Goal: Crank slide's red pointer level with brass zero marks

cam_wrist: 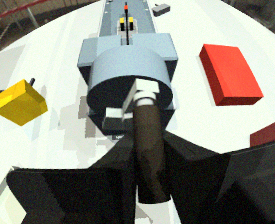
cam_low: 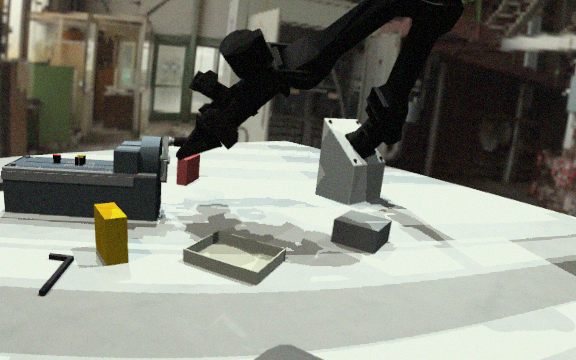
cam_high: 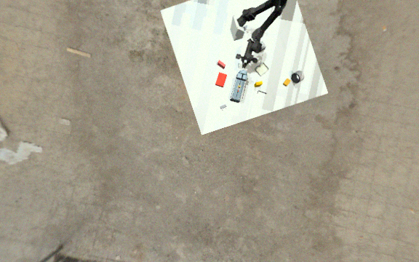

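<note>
The blue-grey slide machine (cam_high: 238,89) (cam_low: 68,192) (cam_wrist: 128,52) lies on the white table. Its crank disc (cam_wrist: 117,99) (cam_low: 164,156) faces my gripper. My gripper (cam_high: 244,65) (cam_low: 184,147) (cam_wrist: 144,133) is shut on the dark crank handle (cam_wrist: 148,129), which sticks out from the disc. On top of the slide, the red pointer (cam_wrist: 127,8) (cam_low: 57,158) sits farther from the crank than the brass zero marks (cam_wrist: 125,24) (cam_low: 80,160), so it is not level with them.
A flat red block (cam_high: 221,79) (cam_wrist: 230,72) and a small red block (cam_high: 221,64) (cam_low: 188,169) lie beside the machine. A yellow block (cam_low: 111,232) (cam_wrist: 20,102), a hex key (cam_low: 55,272), a shallow tray (cam_low: 218,267), a grey block (cam_low: 361,231) and the grey arm base (cam_low: 340,170) stand nearby.
</note>
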